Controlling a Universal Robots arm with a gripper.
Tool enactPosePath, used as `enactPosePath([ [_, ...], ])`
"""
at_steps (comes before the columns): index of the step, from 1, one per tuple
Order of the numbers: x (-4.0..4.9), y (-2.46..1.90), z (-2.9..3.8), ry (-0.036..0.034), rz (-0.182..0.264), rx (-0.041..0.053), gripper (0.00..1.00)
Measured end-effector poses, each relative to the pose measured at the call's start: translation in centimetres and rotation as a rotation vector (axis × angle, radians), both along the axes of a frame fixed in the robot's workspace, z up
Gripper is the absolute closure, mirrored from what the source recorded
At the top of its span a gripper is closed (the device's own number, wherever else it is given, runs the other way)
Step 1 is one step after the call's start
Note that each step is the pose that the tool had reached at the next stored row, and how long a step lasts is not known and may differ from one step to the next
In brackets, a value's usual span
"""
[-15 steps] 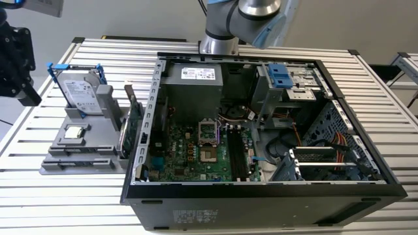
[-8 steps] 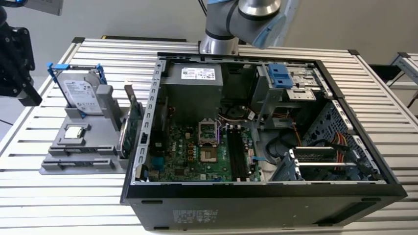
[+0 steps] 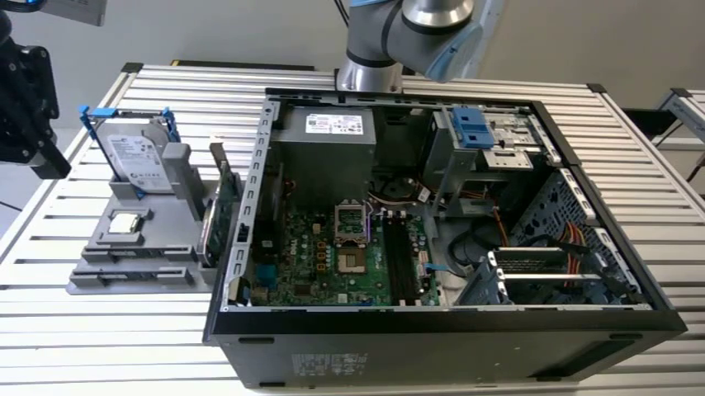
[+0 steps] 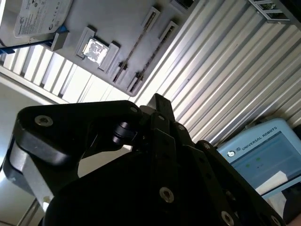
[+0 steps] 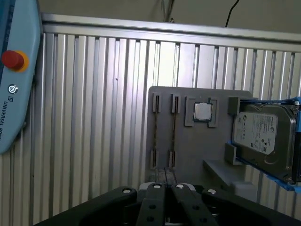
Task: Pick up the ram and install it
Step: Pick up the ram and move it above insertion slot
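Gripper (image 5: 165, 182) empty, clear of the grey holder (image 5: 197, 150) — the ram (image 5: 173, 132) sits unpicked in its slot.

Exterior view: the arm (image 3: 408, 33) rises behind the open computer case (image 3: 441, 206); the grey holder (image 3: 132, 285) rests on the slatted table (image 3: 88, 346), at the exterior view's left of the case. First wrist view: the ram stands on edge just beside the processor (image 5: 203, 111), a second strip (image 5: 155, 132) alongside it; the gripper's jaws are pressed together on nothing. Second wrist view: the ram (image 4: 135, 44) lies well apart from the gripper (image 4: 160, 101) — no contact.
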State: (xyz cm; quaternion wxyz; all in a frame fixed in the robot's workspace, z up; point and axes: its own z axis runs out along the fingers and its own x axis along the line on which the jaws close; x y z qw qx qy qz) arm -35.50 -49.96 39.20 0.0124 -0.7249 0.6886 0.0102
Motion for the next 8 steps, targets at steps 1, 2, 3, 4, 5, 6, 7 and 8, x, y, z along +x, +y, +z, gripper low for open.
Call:
enactPosePath([
  [1,0.00,0.00,0.00,0.0000,0.000,0.0000,1.00],
  [2,0.00,0.00,0.00,0.0000,0.000,0.0000,0.00],
  [3,0.00,0.00,0.00,0.0000,0.000,0.0000,0.00],
  [4,0.00,0.00,0.00,0.0000,0.000,0.0000,0.00],
  [5,0.00,0.00,0.00,0.0000,0.000,0.0000,0.00],
  [6,0.00,0.00,0.00,0.0000,0.000,0.0000,0.00],
  [7,0.00,0.00,0.00,0.0000,0.000,0.0000,0.00],
  [8,0.00,0.00,0.00,0.0000,0.000,0.0000,0.00],
])
